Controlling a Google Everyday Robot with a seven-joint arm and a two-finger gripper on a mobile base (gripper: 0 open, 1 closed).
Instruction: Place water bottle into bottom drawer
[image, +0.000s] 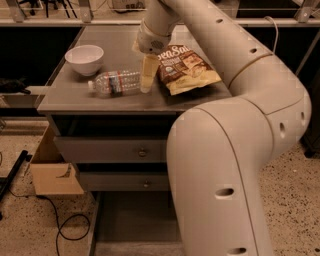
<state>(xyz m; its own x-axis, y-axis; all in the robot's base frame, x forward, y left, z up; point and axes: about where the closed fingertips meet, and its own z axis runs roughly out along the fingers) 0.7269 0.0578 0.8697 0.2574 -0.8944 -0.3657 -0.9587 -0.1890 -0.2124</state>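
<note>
Three things sit on the table (65, 102), and the leftmost is a white bowl (85, 58). Next to it, the water bottle (116, 82) lies on its side, its long axis running left to right along the table, white cap toward the bowl and base toward the right. Lower down, near the floor, the bottom drawer (132, 220) stands pulled out with its grey floor showing.

The claw (146, 84) hangs pointing down at the bottle's base end, touching it or just beside it. From where I stand I cannot tell whether it is released or clenched. The bottle stretches away to the claw's left, and I judge that a firm hold would need the claw shifted leftward over the ribbed middle.

Just right of the claw lies a chip bag (187, 70). The arm (235, 150) rises from the right foreground and arches up and over the bag, with its wrist turned down at a slant.
</note>
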